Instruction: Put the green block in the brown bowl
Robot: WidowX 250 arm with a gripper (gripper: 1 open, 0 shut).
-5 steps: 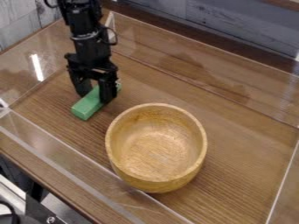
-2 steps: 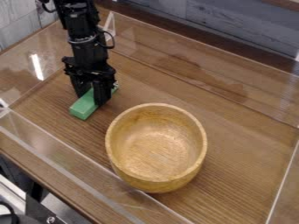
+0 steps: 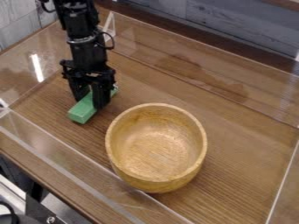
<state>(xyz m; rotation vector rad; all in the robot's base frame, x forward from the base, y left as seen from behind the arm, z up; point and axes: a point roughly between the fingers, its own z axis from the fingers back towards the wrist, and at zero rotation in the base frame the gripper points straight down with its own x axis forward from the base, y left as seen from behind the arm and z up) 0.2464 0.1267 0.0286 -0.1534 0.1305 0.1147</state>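
Note:
The green block (image 3: 80, 113) lies on the wooden table, left of the brown bowl (image 3: 112, 140). My black gripper (image 3: 90, 99) stands upright over the block's far end, its fingers down on either side of it and shut on it. Only the block's near end shows below the fingers. The block still seems to touch the table. The bowl is upright with nothing in it, a short way to the right of and nearer than the gripper.
A clear plastic wall (image 3: 35, 144) runs along the table's front and left sides. A small clear plastic bracket stands just right of the arm. A grey wall lies behind the table.
The gripper has come down over the block and shut on it. The block has shifted slightly to the left.

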